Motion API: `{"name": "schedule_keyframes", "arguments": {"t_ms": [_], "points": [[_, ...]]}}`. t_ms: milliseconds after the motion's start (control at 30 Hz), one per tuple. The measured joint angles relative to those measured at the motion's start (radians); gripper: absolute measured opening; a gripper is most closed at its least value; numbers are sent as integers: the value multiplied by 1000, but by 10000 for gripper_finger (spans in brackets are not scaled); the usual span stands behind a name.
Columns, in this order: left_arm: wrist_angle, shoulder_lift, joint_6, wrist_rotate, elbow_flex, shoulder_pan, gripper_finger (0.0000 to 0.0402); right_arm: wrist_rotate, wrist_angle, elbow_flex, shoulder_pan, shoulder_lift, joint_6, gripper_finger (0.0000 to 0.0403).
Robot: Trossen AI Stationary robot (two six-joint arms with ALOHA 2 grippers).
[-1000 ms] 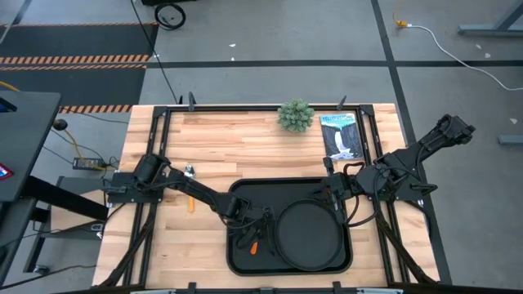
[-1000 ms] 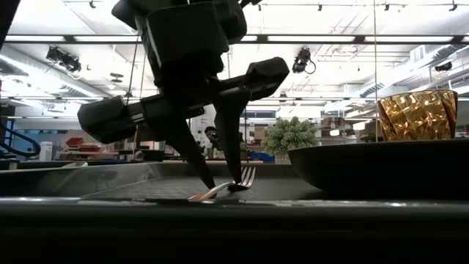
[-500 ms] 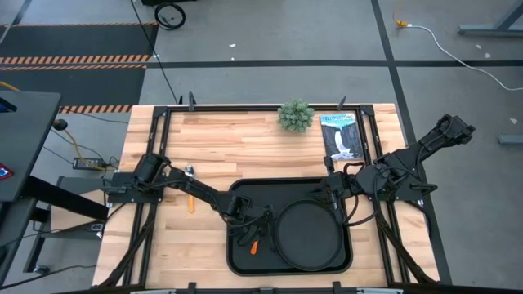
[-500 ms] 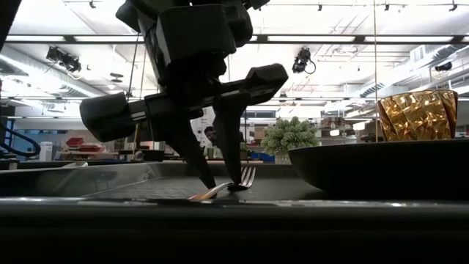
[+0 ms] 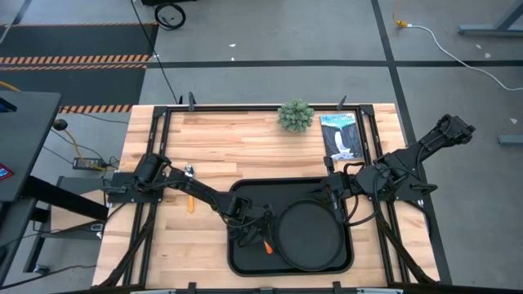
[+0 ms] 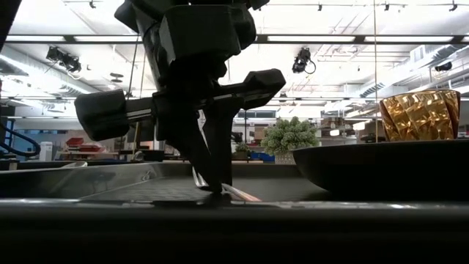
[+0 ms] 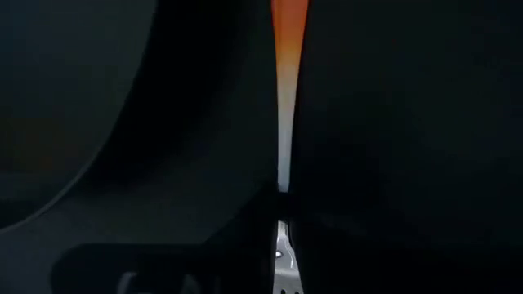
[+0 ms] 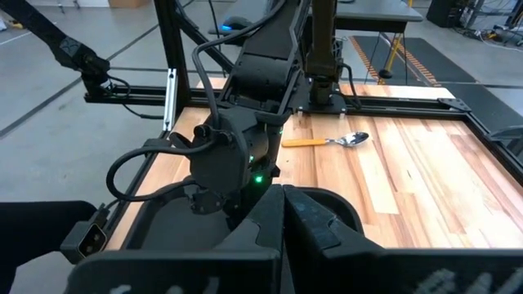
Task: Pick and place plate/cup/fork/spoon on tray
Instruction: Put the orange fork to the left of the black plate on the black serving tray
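Note:
The black tray (image 5: 242, 263) lies at the table's near middle, with the round black plate (image 5: 309, 233) in its right half. My left gripper (image 5: 249, 233) stands in the tray's left half, left of the plate, shut on the orange-handled fork (image 5: 265, 243). The amber cup (image 6: 418, 114) shows behind the plate's rim (image 6: 381, 165) in the low view. The spoon (image 5: 189, 192) lies flat on the bare wood left of the tray and also shows in the right wrist view (image 8: 327, 140). My right gripper (image 5: 331, 196) is shut over the tray's far right part. My left gripper pinches the fork's silver shank (image 7: 283, 167) between its two fingers, just past the orange handle (image 7: 286, 33). The fingers (image 6: 209, 172) come from above, pointing down, and lie across the fork. The fork lies low on the tray floor, its handle (image 6: 243, 195) sticking out toward the plate.
A small potted plant (image 5: 296, 115) and a booklet (image 5: 341, 135) sit at the table's far edge. Bare wood lies left of and behind the tray. Black frame rails run along the table's sides.
My left gripper's fingers, which stood apart on either side of the fork, have closed on it. The fork has turned on the tray floor: its orange handle has swung toward the plate, and its tined end now shows on the left of the fingers in the low view, no longer on the right.

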Motion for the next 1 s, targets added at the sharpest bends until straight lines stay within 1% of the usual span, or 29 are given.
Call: {"name": "schedule_keyframes", "arguments": {"t_ms": [100,200,333,600,700,833,1000], "points": [[7,1,16,-5,0,-1,37,0,0,0,0,0,0,12],[7,1,58,-21,0,-3,50,0,0,0,0,0,0,12],[17,1,69,-23,0,-3,59,0,0,0,0,0,0,12],[16,-2,201,-33,0,0,34,1,0,0,0,0,1,12],[6,-10,279,-36,0,3,26,17,0,0,0,0,2,12],[5,-11,370,-39,0,8,27,27,0,0,0,0,20,12],[6,-11,385,-12,0,13,35,28,0,0,0,0,46,12]]}}
